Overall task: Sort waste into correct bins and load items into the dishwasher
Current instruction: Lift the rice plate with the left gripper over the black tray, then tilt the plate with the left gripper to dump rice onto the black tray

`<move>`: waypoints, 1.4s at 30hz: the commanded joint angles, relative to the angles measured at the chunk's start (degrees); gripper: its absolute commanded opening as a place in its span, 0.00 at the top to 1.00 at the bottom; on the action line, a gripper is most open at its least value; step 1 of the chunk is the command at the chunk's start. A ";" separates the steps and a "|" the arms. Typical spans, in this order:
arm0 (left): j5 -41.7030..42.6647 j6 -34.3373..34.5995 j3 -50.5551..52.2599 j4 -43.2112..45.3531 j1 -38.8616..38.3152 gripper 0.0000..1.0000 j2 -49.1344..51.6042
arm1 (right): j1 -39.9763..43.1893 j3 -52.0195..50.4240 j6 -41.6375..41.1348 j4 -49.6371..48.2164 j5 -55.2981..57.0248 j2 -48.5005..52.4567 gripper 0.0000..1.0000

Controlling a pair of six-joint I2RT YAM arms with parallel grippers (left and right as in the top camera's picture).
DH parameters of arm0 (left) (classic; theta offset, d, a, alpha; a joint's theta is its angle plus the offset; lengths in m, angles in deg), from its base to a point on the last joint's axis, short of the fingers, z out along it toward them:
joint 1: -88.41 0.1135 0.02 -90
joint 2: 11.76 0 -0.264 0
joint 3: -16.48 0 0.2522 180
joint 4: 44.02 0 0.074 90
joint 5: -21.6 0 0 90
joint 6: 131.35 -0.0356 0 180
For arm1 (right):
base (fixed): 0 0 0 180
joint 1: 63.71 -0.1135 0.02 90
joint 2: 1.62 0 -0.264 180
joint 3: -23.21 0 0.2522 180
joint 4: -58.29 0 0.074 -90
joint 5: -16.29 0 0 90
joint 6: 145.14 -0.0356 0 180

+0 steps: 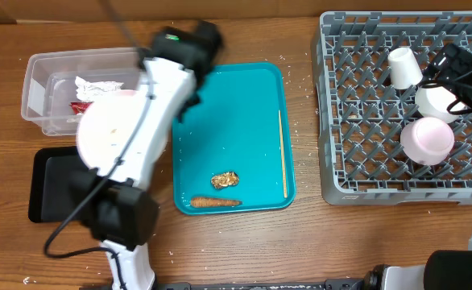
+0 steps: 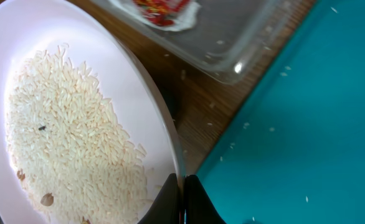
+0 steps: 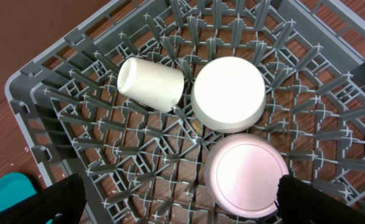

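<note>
While the left gripper (image 2: 182, 198) is clamped on the rim of the round white plate (image 2: 142, 87), its jaws stand narrow with only that rim between them. Loose rice grains (image 2: 70, 137) cover the plate, which is held between the clear tub (image 1: 39, 72) and the black tray (image 1: 47, 189), just left of the teal tray (image 1: 244, 113). 1 red wrapper (image 1: 79, 107) and 1 crumpled napkin (image 1: 99, 84) lie in the tub. 1 crumpled gold wrapper (image 1: 225, 179) and 1 sausage-like stick (image 1: 214, 202) lie on the teal tray. Right gripper (image 3: 185, 205) hangs wide, holding nothing, over the grey dish rack (image 3: 45, 93), which holds 1 cup (image 3: 150, 84) on its side and 2 upturned bowls (image 3: 228, 93).
</note>
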 commanded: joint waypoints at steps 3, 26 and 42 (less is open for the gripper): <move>9.42 -4.70 -0.55 0.61 10.58 0.96 -2.32 | 0.11 0.63 -0.24 -0.02 0.39 -0.24 0.00; 21.97 -9.92 7.21 12.52 26.40 0.96 -1.68 | 0.11 0.63 -0.24 -0.02 0.39 -0.24 0.00; 29.18 -9.73 12.44 16.11 26.43 0.96 -1.66 | 0.11 0.63 -0.24 -0.02 0.39 -0.24 0.00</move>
